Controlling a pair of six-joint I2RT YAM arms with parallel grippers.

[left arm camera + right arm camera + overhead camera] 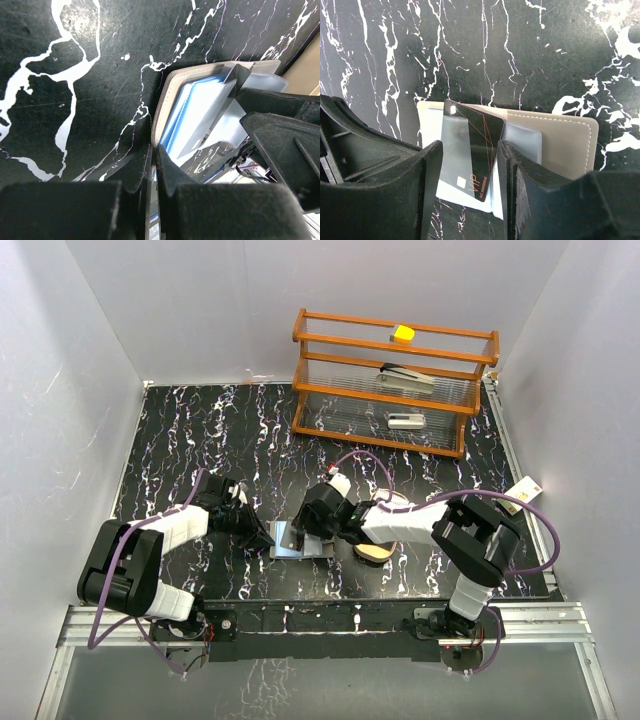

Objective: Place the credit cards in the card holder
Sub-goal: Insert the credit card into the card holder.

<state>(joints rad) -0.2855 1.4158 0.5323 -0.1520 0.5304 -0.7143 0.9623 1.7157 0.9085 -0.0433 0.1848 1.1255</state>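
I note the left arm folded low, left fingers (167,172) pinched on the edge of the open grey leather-like card holder (565,142) mid-worktop (200,430), the right arm stretched leftward, right fingers (432,165) flanking the black plastic card (480,145) in its pocket, grip I cannot tell.

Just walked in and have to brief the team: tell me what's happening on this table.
The left gripper is pinching one edge of the open grey card holder, holding it in place. The right gripper sits over a dark VIP card that stands tilted in one of the holder's pockets, its jaws apart on either side of the card. The pale blue layers inside are the holder's plastic sleeves.
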